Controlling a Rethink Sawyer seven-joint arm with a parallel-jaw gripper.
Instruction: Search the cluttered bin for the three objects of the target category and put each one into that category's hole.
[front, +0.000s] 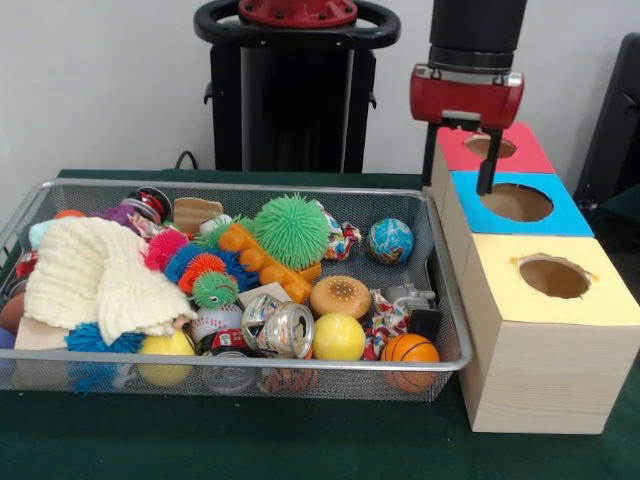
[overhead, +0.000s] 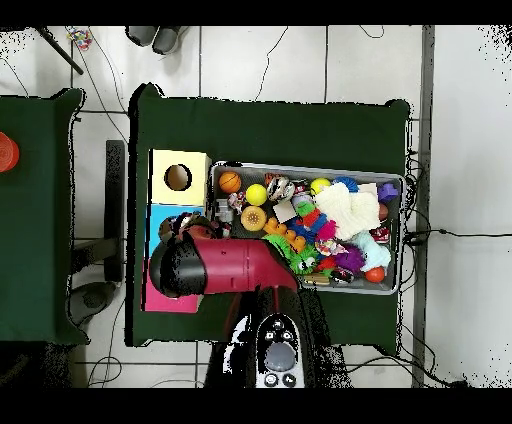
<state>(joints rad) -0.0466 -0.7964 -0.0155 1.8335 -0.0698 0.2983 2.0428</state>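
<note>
Your gripper (front: 460, 160) hangs over the row of wooden boxes, right above the blue-topped box's edge beside the bin, with one dark finger reaching down toward the blue-topped hole (front: 516, 202). You can see two fingers standing apart with nothing between them, so the pincer looks wide and empty. The bin (front: 440, 300) sits just beside the boxes, packed with toys: a green spiky ball (front: 291, 231), a cream knitted cloth (front: 95, 275), a silver can (front: 288, 330), a globe-patterned ball (front: 390, 240). One see-through bottle (front: 230, 375) seems to lie low against the bin's near wall, though you cannot tell it for certain
</note>
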